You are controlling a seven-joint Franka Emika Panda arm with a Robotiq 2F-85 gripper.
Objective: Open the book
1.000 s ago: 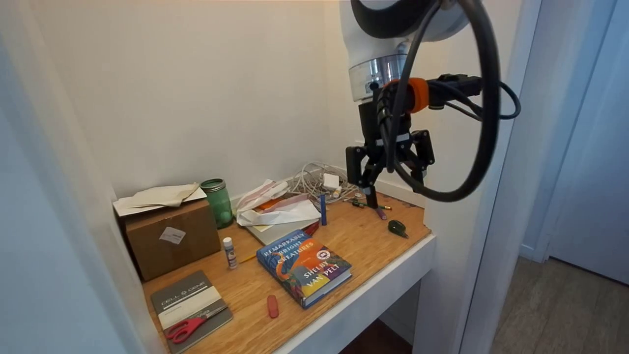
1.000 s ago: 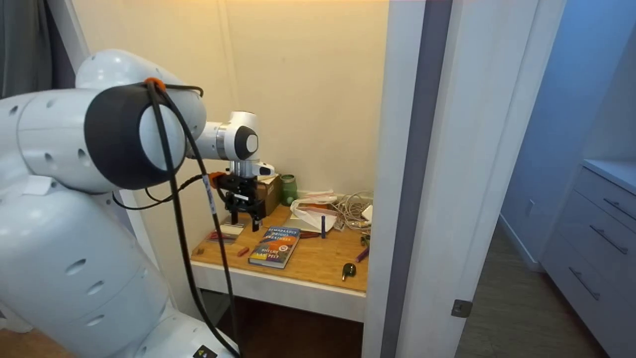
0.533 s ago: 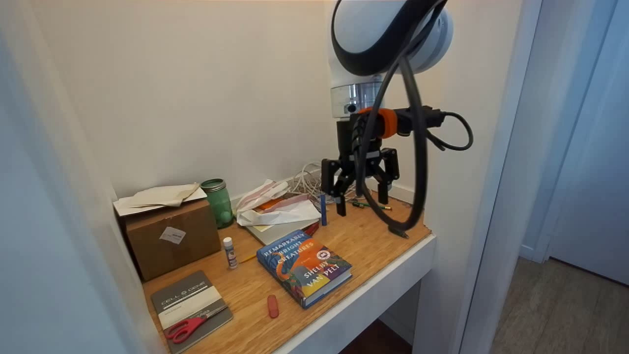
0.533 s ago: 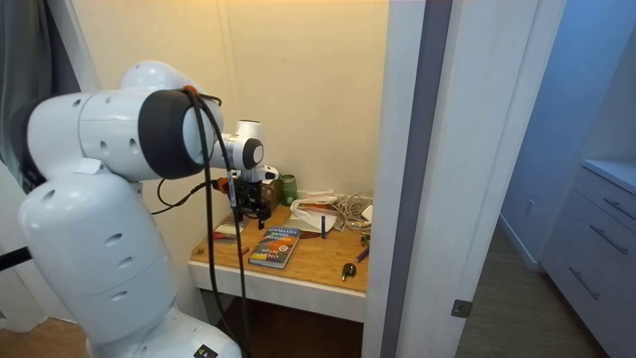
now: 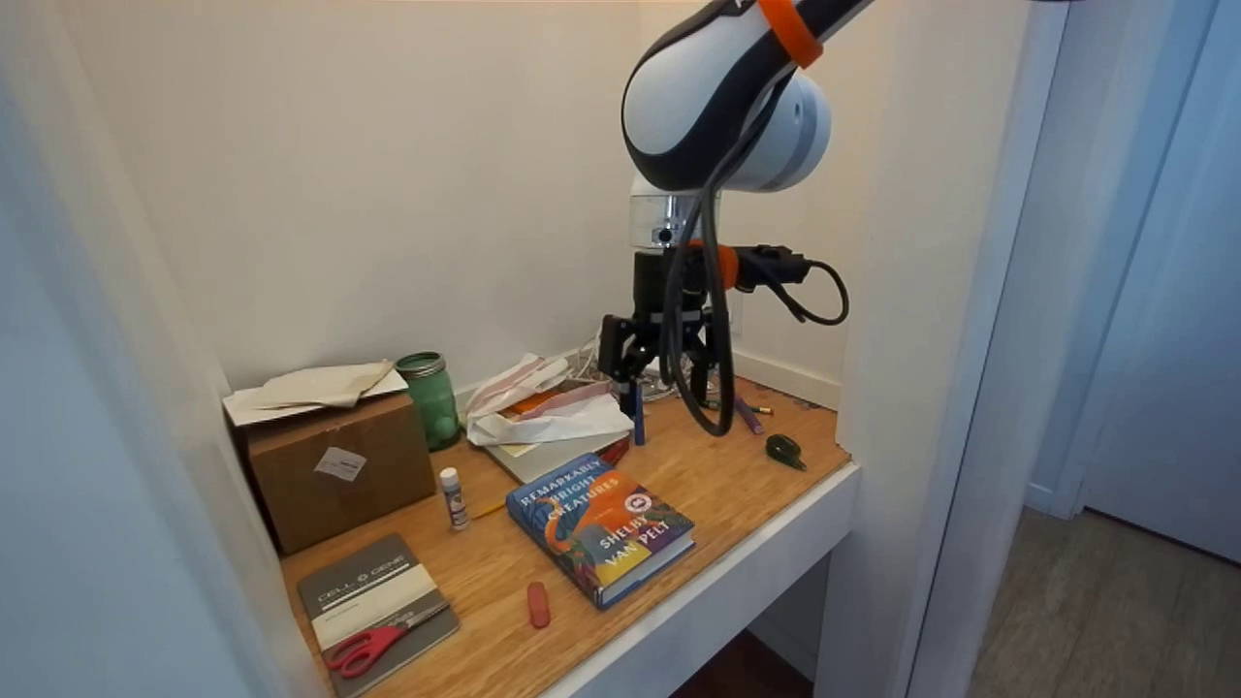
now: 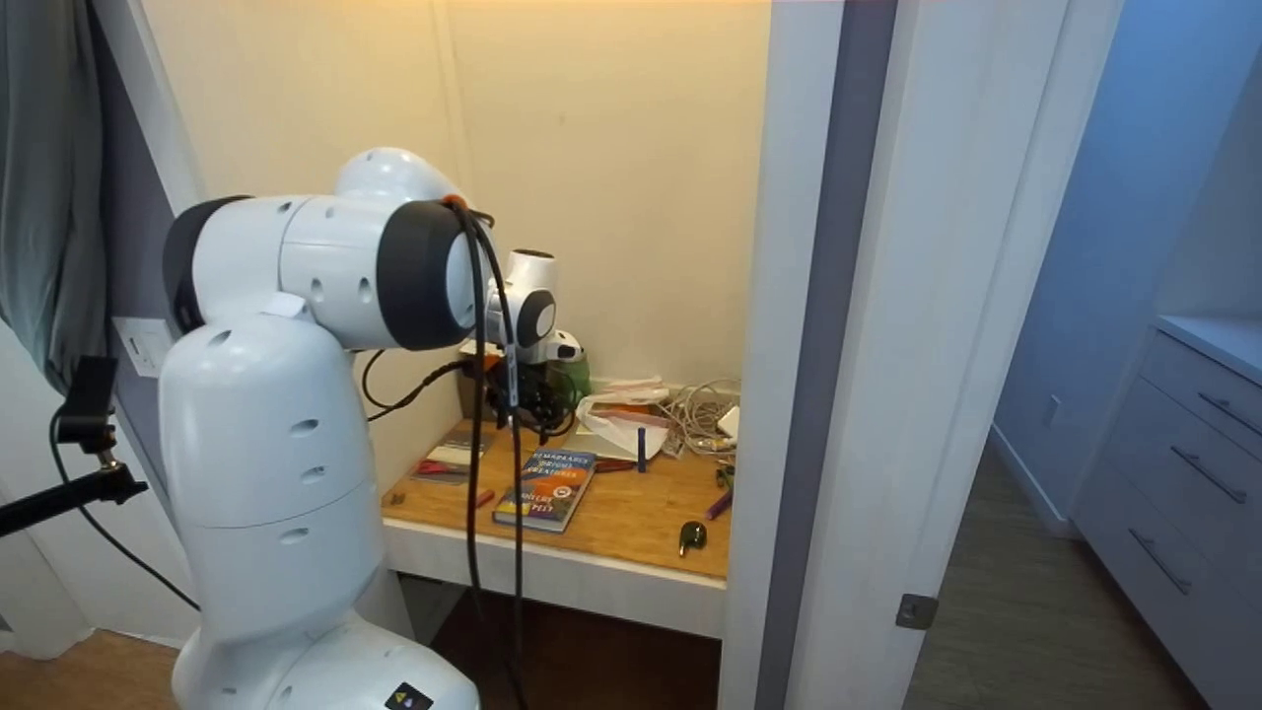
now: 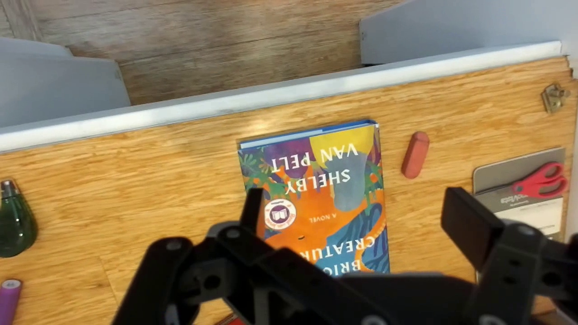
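Note:
The book lies closed and flat on the wooden desk, cover up, blue with orange and yellow pictures. It also shows in an exterior view and, upside down, in the wrist view. My gripper is open and empty, pointing down, above the desk and apart from the book. In the wrist view the open gripper has one finger over the book's edge area and the other over the desk beside it. The gripper's body hides the book's lower part there. In an exterior view cables partly cover the gripper.
A red eraser and a grey booklet with red scissors lie beside the book. A glue stick, box, green jar, plastic bag and upright blue marker stand behind. Walls enclose the desk.
The arm has moved: the gripper goes left and lower in an exterior view, and rightward in the other camera's picture. It stays open. The book has not moved.

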